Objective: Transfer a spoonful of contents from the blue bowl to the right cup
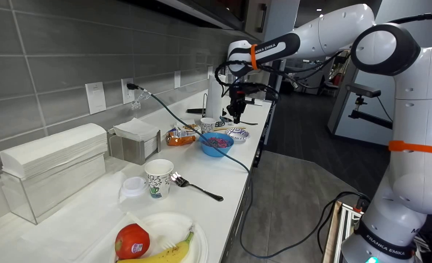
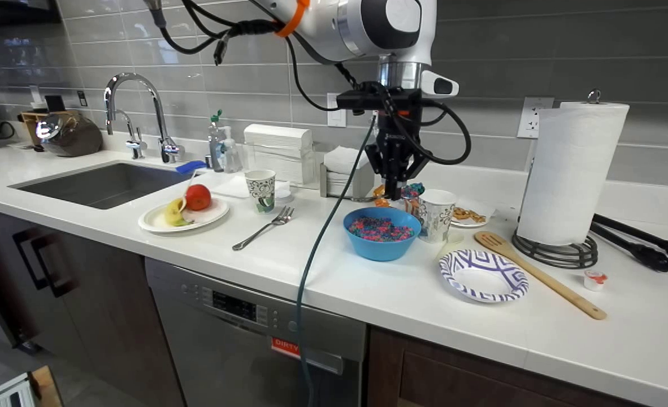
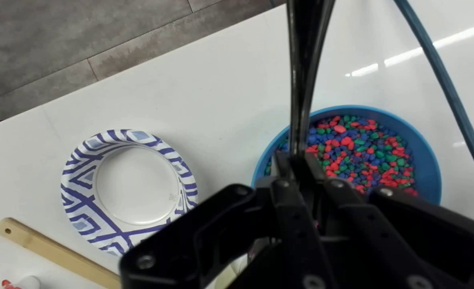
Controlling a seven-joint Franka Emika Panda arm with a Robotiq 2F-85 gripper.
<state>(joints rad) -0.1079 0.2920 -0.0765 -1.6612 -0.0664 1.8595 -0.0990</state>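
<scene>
Our gripper [image 2: 393,191] has a spoon [image 3: 306,72] clamped by its handle, the handle's end pointing toward the front edge of the counter [image 3: 221,84]. In the wrist view the spoon's head is hidden, but in an exterior view it shows just beside the fingertips, heaped, as we read it, with pebbles [image 2: 412,190]. So we judge the scooping done and the tipping yet to come.

That heap is our first worry: a jerk or slight tilt would shed pebbles onto the counter. The handle is thin, too, so an off-centre load might roll the spoon in our grip.

Below sits the blue bowl [image 2: 380,249], with more pebbles inside. Just right of it, touching or not we cannot tell, the right cup [image 2: 433,223] stands upright. The spoon's head looks near the cup's rim, not over its mouth. If we cross too low, we could clip that rim and topple what looks like light paper. If we turn the wrist too soon, the pebbles would likely land between cup and bowl.

Farther out, the cable [image 3: 452,94] runs past the blue bowl; a wide swing might snag it. The paper bowl [image 3: 136,184] lies near, on the opposite side. The left cup [image 1: 159,182] stands well apart, and taking it as target would be our plainest mistake.
</scene>
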